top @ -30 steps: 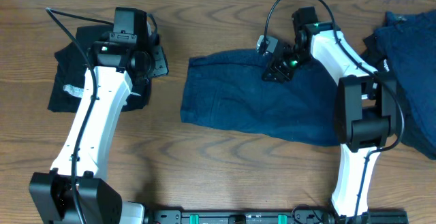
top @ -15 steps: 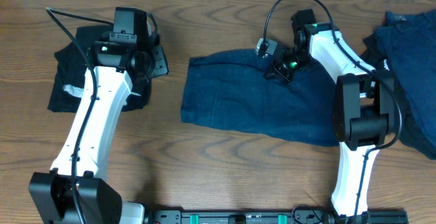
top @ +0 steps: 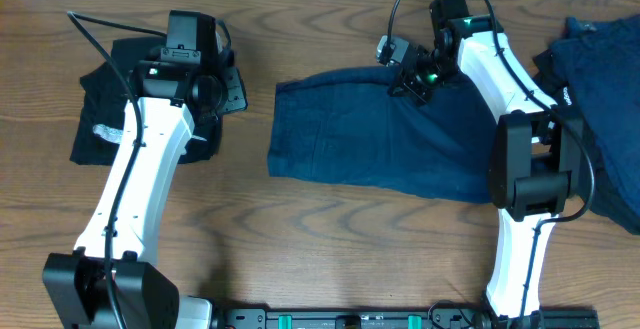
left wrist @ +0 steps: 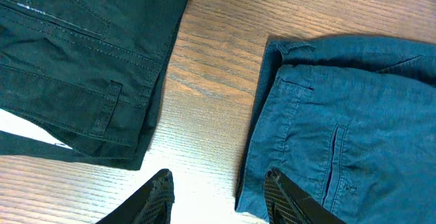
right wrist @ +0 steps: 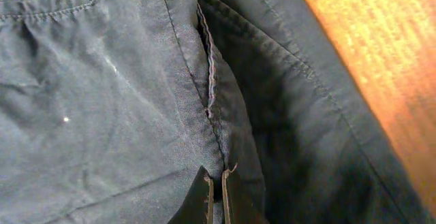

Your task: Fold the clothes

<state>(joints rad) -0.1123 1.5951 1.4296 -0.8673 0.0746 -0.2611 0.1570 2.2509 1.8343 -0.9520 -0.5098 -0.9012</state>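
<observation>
A navy blue garment [top: 375, 144] lies flat at the table's middle. My right gripper [top: 412, 79] is at its far edge, shut on a fold of the navy cloth [right wrist: 216, 176]. A black garment [top: 105, 109] with a whitish-grey band [top: 108, 132] lies at the left, partly under my left arm. My left gripper [top: 232, 87] is open and empty over bare wood between the black garment [left wrist: 75, 67] and the navy garment's corner [left wrist: 340, 122]; its fingertips [left wrist: 218, 186] show in the left wrist view. More dark clothes [top: 605, 99] are piled at the right.
The wooden table [top: 300, 249] bears the garments. The pile at the right edge reaches under my right arm [top: 530, 169]. A black cable [top: 420, 4] loops above the right wrist.
My right gripper has moved toward the table's far edge, pulling the navy garment's far edge with it. The left arm has not moved.
</observation>
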